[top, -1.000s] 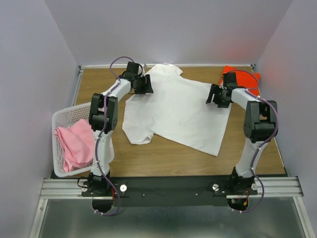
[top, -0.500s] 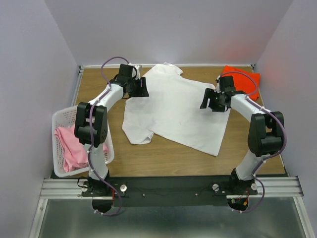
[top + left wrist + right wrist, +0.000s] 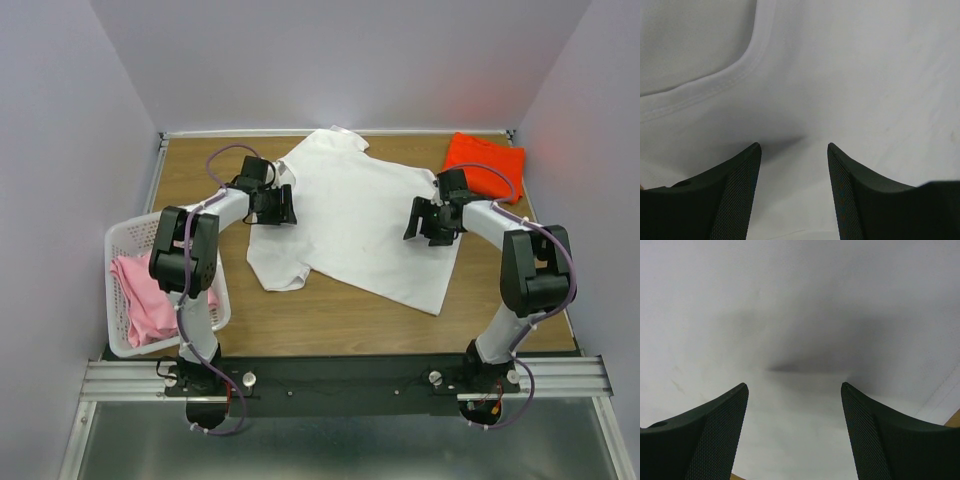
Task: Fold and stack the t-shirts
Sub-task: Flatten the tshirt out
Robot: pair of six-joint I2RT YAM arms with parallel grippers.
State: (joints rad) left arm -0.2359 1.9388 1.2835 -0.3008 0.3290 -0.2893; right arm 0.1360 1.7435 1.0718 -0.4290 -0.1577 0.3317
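White shirt (image 3: 350, 220): I see it spread flat, mid-surface (image 3: 330, 325), one sleeve pointing toward the arm bases.
Left jaws: released and standing apart, low over the white shirt's left edge. My wrist view shows only white cloth and a stitched seam between them, nothing gripped.
Right jaws: released and wide apart, low over the white shirt's right edge, with plain white cloth beneath and nothing gripped.
Contact: I cannot tell whether either pair touches the cloth.
Orange shirt (image 3: 485, 165): folded, just beyond the white shirt's far right side.
Pink shirt (image 3: 145, 290): bunched in the basket (image 3: 122, 238), well left of the white shirt.
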